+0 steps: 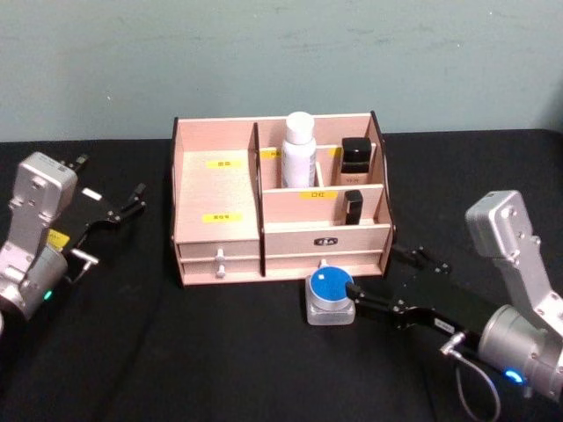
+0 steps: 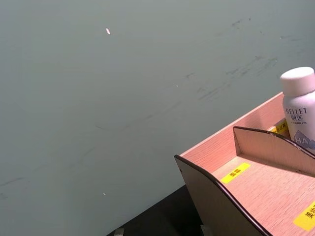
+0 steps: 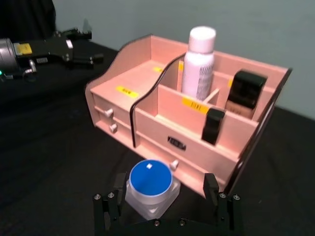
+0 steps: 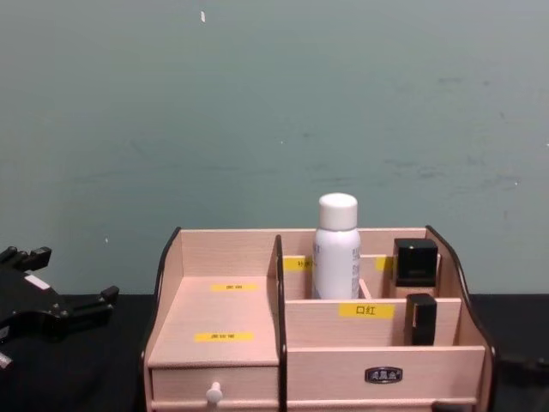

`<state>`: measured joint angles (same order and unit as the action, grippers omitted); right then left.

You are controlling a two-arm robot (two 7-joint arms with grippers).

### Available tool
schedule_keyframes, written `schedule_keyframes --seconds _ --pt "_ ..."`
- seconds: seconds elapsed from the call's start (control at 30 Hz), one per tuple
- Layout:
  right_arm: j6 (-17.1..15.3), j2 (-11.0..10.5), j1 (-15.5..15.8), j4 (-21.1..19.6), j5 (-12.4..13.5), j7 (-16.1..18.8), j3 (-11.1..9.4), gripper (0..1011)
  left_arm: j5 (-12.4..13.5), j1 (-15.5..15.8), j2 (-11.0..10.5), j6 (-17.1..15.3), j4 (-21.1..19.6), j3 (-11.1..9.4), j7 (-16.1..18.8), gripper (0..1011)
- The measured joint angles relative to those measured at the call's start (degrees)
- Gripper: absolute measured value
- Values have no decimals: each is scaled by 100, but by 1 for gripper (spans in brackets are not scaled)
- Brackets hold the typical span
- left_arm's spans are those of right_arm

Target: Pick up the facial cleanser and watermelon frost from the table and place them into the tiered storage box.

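matte black tabletop (image 1: 132, 352) under a dull grey-green wall. the tiered storage box (image 1: 220, 189), pale wood with dark curved edges, already holds a smooth white bottle (image 1: 298, 149), which i take for the facial cleanser, upright in a rear compartment. 1 item is left, i judge: the squat jar (image 1: 328, 288) with a round blue lid sits just before the drawers. my right tool (image 3: 162, 199) straddles it, released, not yet pinching. my left tool (image 3: 88, 46) idles, spread, at the far left.
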<state>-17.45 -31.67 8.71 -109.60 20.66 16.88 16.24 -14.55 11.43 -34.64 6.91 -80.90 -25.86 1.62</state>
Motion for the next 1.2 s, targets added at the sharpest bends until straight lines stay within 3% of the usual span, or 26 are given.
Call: schedule_keyframes --seconds 0.4,1.2 --pt "-587 232 -289 204 -28 -63 248 1000 0 0 0 0 0 0 0 1001" --pt "-755 577 -674 641 -474 4 550 1000 0 0 0 0 0 0 0 1001"
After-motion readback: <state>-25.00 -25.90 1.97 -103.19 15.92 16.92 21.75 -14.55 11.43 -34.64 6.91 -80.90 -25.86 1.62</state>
